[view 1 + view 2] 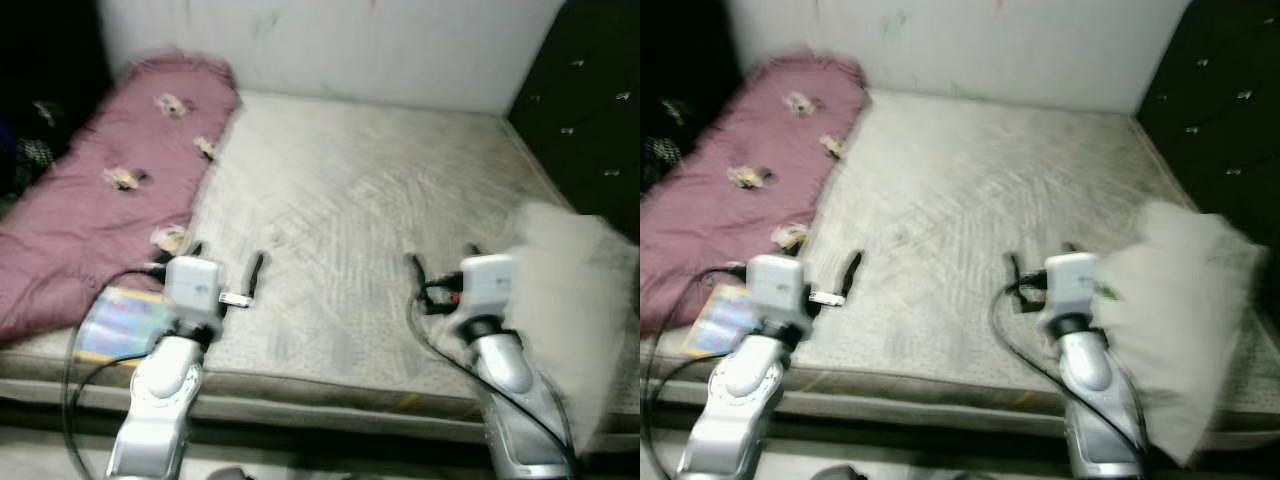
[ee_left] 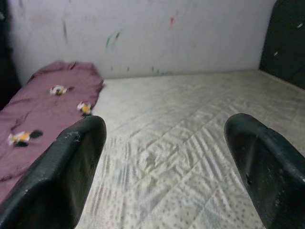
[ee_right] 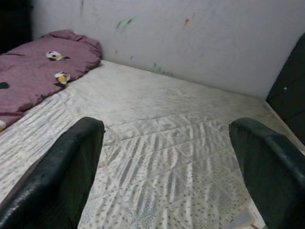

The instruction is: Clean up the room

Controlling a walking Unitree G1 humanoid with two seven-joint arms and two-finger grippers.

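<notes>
**Presently: both grippers empty over the mattress**

Left gripper (image 1: 228,268) hovers over the near edge of the mattress (image 1: 360,210), fingers spread wide, nothing between them. Right gripper (image 1: 440,268) is level with it, likewise parted and empty. Judged: a ready posture, both tools held forward of the body to begin tidying.

From the left gripper, a colourful book (image 1: 120,325) lies at about 8 o'clock, on the mattress's near corner. A maroon blanket (image 1: 110,200) with small cartoon motifs runs from 9 to 11 o'clock along the mattress's left side. From the right gripper, a pale pillow (image 1: 575,300) sits at 3 o'clock, overhanging the mattress edge, likely the nearest candidate.
</notes>
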